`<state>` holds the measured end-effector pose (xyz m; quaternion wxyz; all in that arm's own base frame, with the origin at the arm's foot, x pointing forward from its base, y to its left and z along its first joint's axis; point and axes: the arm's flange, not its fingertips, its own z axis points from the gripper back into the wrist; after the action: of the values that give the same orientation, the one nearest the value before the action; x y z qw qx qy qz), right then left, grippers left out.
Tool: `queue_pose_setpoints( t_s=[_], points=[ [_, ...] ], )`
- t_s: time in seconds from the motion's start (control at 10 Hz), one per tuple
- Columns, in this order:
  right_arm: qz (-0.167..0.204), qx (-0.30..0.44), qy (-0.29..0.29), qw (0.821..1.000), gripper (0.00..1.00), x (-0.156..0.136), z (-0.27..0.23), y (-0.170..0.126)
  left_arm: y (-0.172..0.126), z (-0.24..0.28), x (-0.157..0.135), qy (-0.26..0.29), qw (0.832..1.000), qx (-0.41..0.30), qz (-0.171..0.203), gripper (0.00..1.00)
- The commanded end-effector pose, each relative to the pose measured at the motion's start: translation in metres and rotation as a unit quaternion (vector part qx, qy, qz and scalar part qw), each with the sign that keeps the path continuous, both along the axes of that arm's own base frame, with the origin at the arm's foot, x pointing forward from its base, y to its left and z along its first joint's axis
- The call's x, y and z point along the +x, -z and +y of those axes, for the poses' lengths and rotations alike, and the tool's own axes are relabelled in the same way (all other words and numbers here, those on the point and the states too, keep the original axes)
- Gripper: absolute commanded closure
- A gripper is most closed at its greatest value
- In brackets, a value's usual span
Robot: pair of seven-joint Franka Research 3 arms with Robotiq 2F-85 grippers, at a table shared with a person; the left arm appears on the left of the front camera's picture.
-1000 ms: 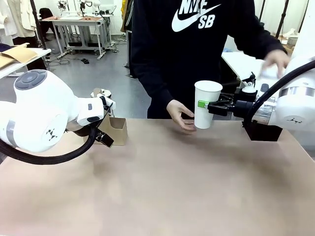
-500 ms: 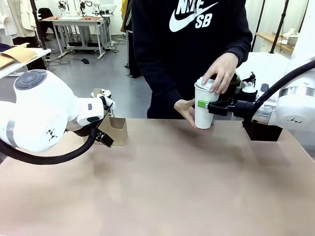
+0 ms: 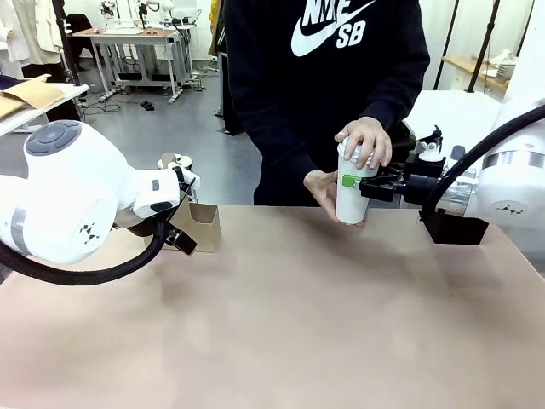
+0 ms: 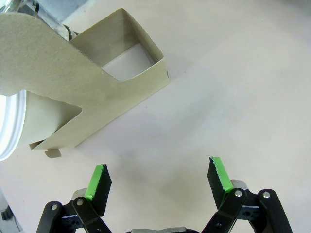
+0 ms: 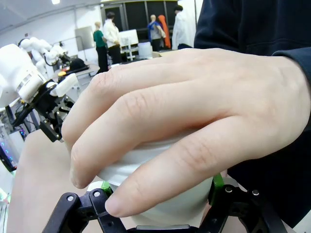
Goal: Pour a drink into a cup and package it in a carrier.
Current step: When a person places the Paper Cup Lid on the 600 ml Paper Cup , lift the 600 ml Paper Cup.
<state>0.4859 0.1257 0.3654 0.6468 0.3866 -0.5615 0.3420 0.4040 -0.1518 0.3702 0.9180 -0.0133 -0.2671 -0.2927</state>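
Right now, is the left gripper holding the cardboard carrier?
No, the left gripper is open and empty, and the carrier lies beyond it, untouched.

Left arm point(image 3: 77, 200) is bent in from the left, left hand point(image 4: 159, 174) pointed down, fingers point(image 4: 98, 180) spread wide, nothing between them. Right arm point(image 3: 507, 175) is extended level from the right; right hand point(image 3: 362, 182) is clamped sideways around cup point(image 3: 349, 204).

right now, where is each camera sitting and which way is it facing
Front: fixed between the arms, facing across the table at the person; both arms show.
Left wrist: on the left arm, looking down the open left fingers at the carrier.
Right wrist: on the right arm, looking along the right fingers at the cup under the person's hand.
Shared: front and right wrist both show cup and hand.
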Motion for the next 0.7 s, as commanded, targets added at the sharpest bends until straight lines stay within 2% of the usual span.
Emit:
queue_pose_setpoints(
  t_s=[0.0,0.6],
  points=[
    [-0.004,-0.001,-0.001,1.0,0.2,0.0005,0.0027,-0.0036,-0.0002,0.0004,-0.0002,0.0,1.0,0.0,0.0,0.0],
    [-0.004,-0.001,-0.001,1.0,0.2,0.0005,0.0027,-0.0036,-0.0002,0.0004,-0.0002,0.0,1.0,0.0,0.0,0.0]
  ],
)
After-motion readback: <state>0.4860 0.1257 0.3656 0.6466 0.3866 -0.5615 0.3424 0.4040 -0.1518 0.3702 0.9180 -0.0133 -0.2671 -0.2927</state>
